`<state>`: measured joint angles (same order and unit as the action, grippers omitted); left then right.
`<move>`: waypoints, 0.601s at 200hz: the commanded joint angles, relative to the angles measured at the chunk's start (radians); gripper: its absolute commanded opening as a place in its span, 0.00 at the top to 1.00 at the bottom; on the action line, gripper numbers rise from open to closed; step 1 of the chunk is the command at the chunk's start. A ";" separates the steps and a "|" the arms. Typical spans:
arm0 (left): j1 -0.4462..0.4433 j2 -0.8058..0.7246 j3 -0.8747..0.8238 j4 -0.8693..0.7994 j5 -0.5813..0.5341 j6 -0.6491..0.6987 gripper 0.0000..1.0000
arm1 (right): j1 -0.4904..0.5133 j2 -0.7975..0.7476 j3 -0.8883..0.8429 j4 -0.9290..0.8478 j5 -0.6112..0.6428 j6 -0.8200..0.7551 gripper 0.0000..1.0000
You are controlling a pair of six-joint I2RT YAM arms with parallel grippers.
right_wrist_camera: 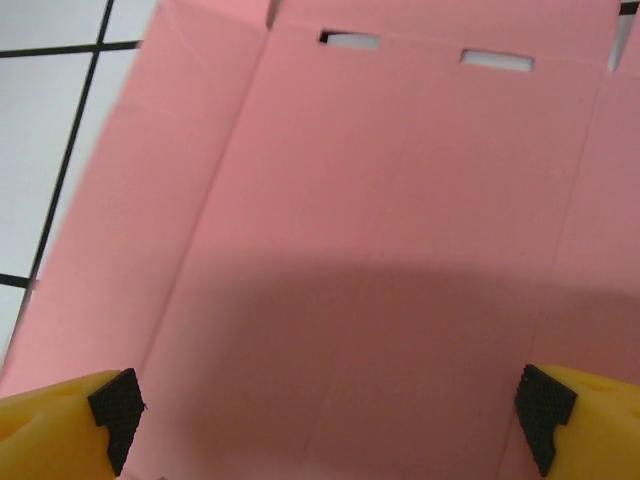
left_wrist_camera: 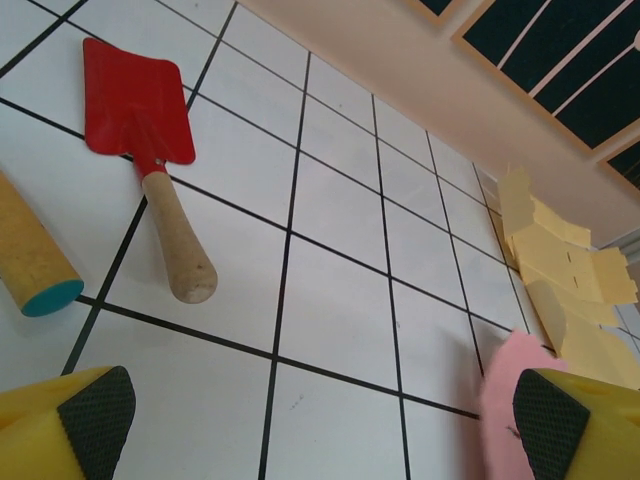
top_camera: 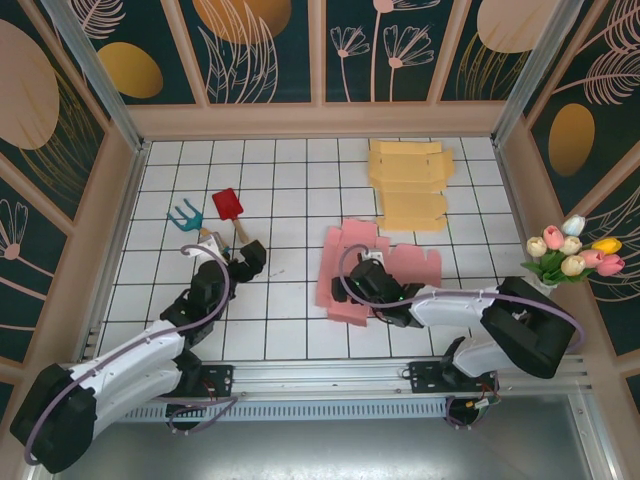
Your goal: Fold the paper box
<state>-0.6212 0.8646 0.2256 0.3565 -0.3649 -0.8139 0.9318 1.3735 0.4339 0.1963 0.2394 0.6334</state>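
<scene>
I see the pink paper box [right_wrist_camera: 400,200] lying unfolded on the white tiled table [top_camera: 290,200], right of centre. Its creases run lengthwise and two small slots sit near its far edge. My right gripper [right_wrist_camera: 330,420] hangs just above the sheet, jaws spread wide, holding nothing. My left gripper [left_wrist_camera: 320,425] is equally wide apart and empty over the tiles near a red shovel [left_wrist_camera: 140,100].
</scene>
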 commanded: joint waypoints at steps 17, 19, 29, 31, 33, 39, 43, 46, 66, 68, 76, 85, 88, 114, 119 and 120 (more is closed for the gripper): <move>-0.005 0.063 0.078 0.020 0.000 -0.011 0.01 | 0.064 0.096 0.012 0.202 -0.130 0.067 0.01; -0.005 0.068 0.082 0.013 -0.001 -0.011 0.01 | 0.065 0.104 0.015 0.209 -0.128 0.069 0.01; -0.005 0.085 0.096 -0.010 0.010 -0.014 0.01 | 0.070 0.145 0.040 0.246 -0.124 0.073 0.01; -0.005 0.088 0.096 -0.012 0.011 -0.016 0.01 | 0.070 0.153 0.045 0.252 -0.124 0.075 0.01; -0.006 0.090 0.096 -0.012 0.015 -0.017 0.01 | 0.070 0.162 0.050 0.258 -0.121 0.077 0.01; -0.005 0.095 0.095 -0.011 0.025 -0.023 0.01 | 0.069 0.192 0.074 0.273 -0.111 0.082 0.01; -0.005 0.095 0.090 -0.008 0.031 -0.026 0.01 | 0.068 0.212 0.090 0.279 -0.103 0.083 0.01; -0.005 0.095 0.086 -0.004 0.035 -0.029 0.01 | 0.067 0.224 0.103 0.284 -0.095 0.083 0.01; -0.005 0.079 0.061 0.008 0.028 -0.040 0.01 | 0.050 0.322 0.206 0.295 -0.056 0.092 0.01; -0.005 0.077 0.059 0.008 0.027 -0.040 0.01 | 0.048 0.330 0.217 0.297 -0.054 0.093 0.01; -0.006 0.068 0.054 0.003 0.018 -0.038 0.01 | 0.039 0.361 0.255 0.302 -0.053 0.095 0.01; -0.006 0.058 0.053 -0.011 0.012 -0.036 0.01 | 0.034 0.387 0.294 0.306 -0.054 0.092 0.01; -0.005 0.054 0.053 -0.017 0.012 -0.033 0.01 | 0.033 0.395 0.308 0.304 -0.055 0.090 0.01; -0.006 0.027 0.052 -0.034 -0.008 -0.017 0.01 | 0.034 0.436 0.430 0.218 -0.065 0.042 0.01; -0.005 0.026 0.059 -0.044 -0.022 -0.007 0.01 | 0.034 0.439 0.446 0.195 -0.063 0.032 0.01; -0.005 0.026 0.061 -0.047 -0.024 -0.006 0.01 | 0.034 0.439 0.448 0.192 -0.062 0.030 0.01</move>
<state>-0.6212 0.9127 0.2829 0.3378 -0.3496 -0.8356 0.9680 1.7912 0.7906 0.4530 0.1814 0.6903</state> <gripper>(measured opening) 0.988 0.990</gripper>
